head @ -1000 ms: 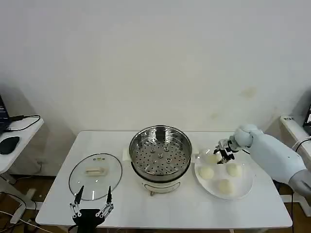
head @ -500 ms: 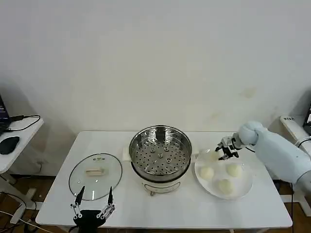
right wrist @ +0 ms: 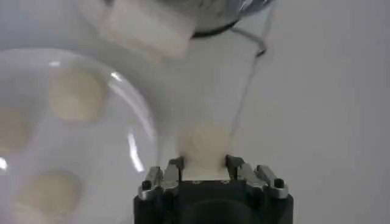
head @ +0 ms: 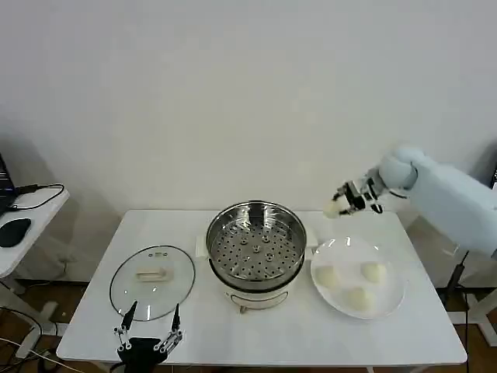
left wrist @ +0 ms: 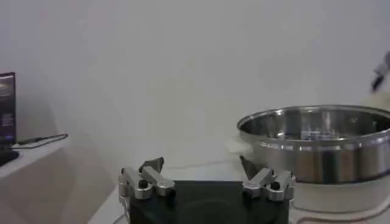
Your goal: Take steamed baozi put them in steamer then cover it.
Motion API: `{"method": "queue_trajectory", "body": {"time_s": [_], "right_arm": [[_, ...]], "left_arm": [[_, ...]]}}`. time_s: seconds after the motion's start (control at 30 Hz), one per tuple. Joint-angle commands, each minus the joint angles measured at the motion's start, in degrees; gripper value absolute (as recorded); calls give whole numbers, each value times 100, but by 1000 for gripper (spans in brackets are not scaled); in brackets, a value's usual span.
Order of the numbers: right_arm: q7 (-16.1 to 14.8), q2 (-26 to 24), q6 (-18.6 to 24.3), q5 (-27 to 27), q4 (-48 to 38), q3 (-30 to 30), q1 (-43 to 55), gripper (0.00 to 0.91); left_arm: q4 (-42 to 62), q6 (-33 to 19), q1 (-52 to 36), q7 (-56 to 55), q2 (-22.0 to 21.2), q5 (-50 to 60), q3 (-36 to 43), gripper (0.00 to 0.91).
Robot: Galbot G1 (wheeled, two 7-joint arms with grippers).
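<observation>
My right gripper [head: 342, 203] is shut on one cream-white baozi [head: 333, 208] and holds it in the air above the table, between the steamer and the plate; from the right wrist that baozi [right wrist: 203, 148] sits between the fingers. Three more baozi [head: 330, 277] lie on the white plate [head: 392, 299]. The steel steamer [head: 256, 250] stands at the table's middle, its perforated tray bare. The glass cover [head: 152, 281] with its cream handle lies flat to the left. My left gripper [head: 147, 332] is open, raised at the table's front left edge, near the cover.
A side desk with a mouse [head: 13, 231] and cable stands at far left. The steamer wall [left wrist: 317, 146] rises close beside the left gripper [left wrist: 204, 176]. A white wall is behind the table.
My right gripper has closed on a baozi from the plate's back and lifted it up and slightly toward the steamer. The left arm has not moved.
</observation>
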Motion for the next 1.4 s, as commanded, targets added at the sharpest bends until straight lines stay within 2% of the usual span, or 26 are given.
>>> {"method": "queue_trajectory", "body": {"time_s": [0.03,0.13,0.23,0.4,0.53,0.77,0.87,1.1,1.4], "right_arm": [[180,918,207,778,708,-1430,1882,494],[289,1255,261,1024,883,-1675,1947,494],[375,1504,345,1016,1070,-1848,1901,494],[510,1820,609,611,1211,-2100,1724,494],[646,1951,1006,62,1045,-2197,1574,494],[1049,2096,1860,-834,445,-2247,1211,494],[1167,2088,2093,-1012,358,-2245,1108,494],[1334,2048,2442,-1511,142,-2174,827,494],[1471,2187,2647,-1933,-173,-1943,396,494]], "left_arm": [[36,123,-52,11,133,-296,-10,907],[66,146,-88,23,133,-341,-7,907],[77,161,-106,29,173,-440,-44,907],[31,413,-178,-9,253,-1191,-364,907],[51,618,-280,-172,290,-1803,-737,907],[-82,678,-382,-222,253,-1889,-1059,907],[-112,704,-416,-221,273,-1929,-1141,907],[-123,781,-467,-225,309,-2095,-1368,907],[-151,790,-448,-211,245,-2032,-1284,907]]}}
